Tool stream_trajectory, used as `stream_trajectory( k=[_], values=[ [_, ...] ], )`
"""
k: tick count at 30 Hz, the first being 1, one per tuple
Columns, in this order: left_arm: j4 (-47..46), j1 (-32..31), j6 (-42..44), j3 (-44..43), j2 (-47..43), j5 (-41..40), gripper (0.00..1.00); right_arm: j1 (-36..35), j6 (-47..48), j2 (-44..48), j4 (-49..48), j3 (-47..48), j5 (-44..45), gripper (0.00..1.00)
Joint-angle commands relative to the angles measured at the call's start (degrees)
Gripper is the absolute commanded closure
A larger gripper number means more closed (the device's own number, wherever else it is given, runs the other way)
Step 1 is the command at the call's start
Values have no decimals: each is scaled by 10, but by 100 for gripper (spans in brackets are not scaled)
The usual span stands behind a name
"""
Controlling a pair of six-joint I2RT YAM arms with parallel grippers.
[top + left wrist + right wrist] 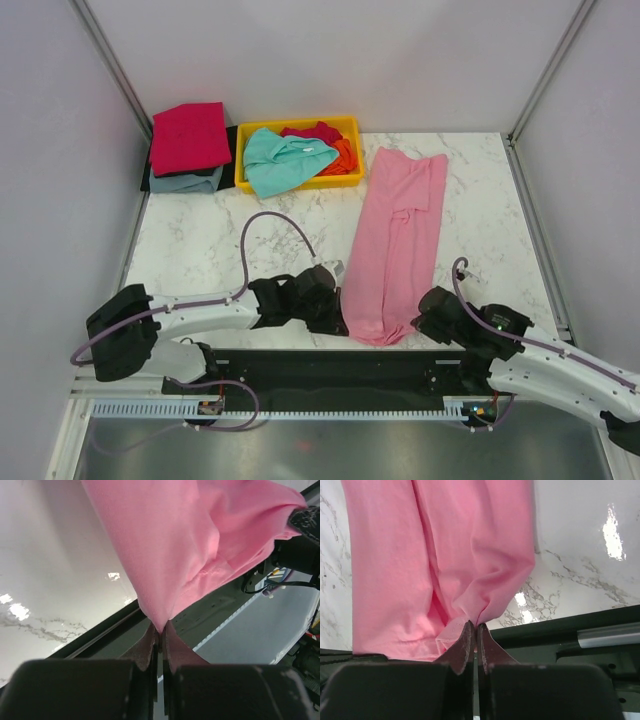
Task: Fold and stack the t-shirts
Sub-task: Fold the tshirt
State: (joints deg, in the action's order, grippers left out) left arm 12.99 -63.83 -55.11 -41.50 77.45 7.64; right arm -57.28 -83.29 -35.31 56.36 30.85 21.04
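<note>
Left tool point(160, 630) and right tool point(474, 627) each clamp a near corner of the soft light-pink cotton t-shirt point(395, 245), folded narrow lengthwise on the marble surface point(200, 240), with the crimson tee point(190, 135) over the grey-blue tee point(190, 182) already stacked and the teal tee point(283, 160), red tee point(315, 131) and orange tee point(345, 155) waiting in the yellow plastic tray point(335, 181).

White arms point(205, 316), black joints point(120, 332), lilac cables point(272, 214)
</note>
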Motion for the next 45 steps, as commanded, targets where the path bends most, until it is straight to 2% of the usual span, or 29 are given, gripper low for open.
stream_trajectory(
  k=[1, 5, 8, 13, 17, 20, 22, 23, 26, 31, 45],
  values=[
    [58, 0, -28, -27, -31, -39, 98, -2, 2, 16, 50, 32, 36, 100],
    [133, 5, 33, -140, 1, -73, 98, -3, 2, -12, 50, 68, 79, 100],
    [147, 28, 62, -190, 22, -74, 98, -1, 9, -33, 49, 98, 123, 100],
    [161, 89, 108, -256, 76, -25, 98, 4, 57, -80, 47, 168, 207, 100],
    [178, 128, 147, -329, 127, 4, 98, 53, 133, -150, 29, 239, 230, 100],
    [190, 150, 169, -378, 169, 24, 98, 113, 225, -173, -25, 254, 217, 100],
    [202, 163, 182, -412, 201, 33, 98, 153, 294, -180, -62, 253, 174, 100],
    [203, 165, 186, -423, 211, 38, 98, 192, 309, -183, -89, 253, 155, 100],
    [206, 177, 201, -460, 245, 45, 98, 241, 354, -207, -123, 256, 116, 100],
    [220, 196, 228, -532, 298, 61, 98, 292, 397, -258, -171, 251, 60, 100],
    [258, 233, 300, -691, 438, 90, 97, 396, 447, -361, -260, 257, -12, 100]
  ],
)
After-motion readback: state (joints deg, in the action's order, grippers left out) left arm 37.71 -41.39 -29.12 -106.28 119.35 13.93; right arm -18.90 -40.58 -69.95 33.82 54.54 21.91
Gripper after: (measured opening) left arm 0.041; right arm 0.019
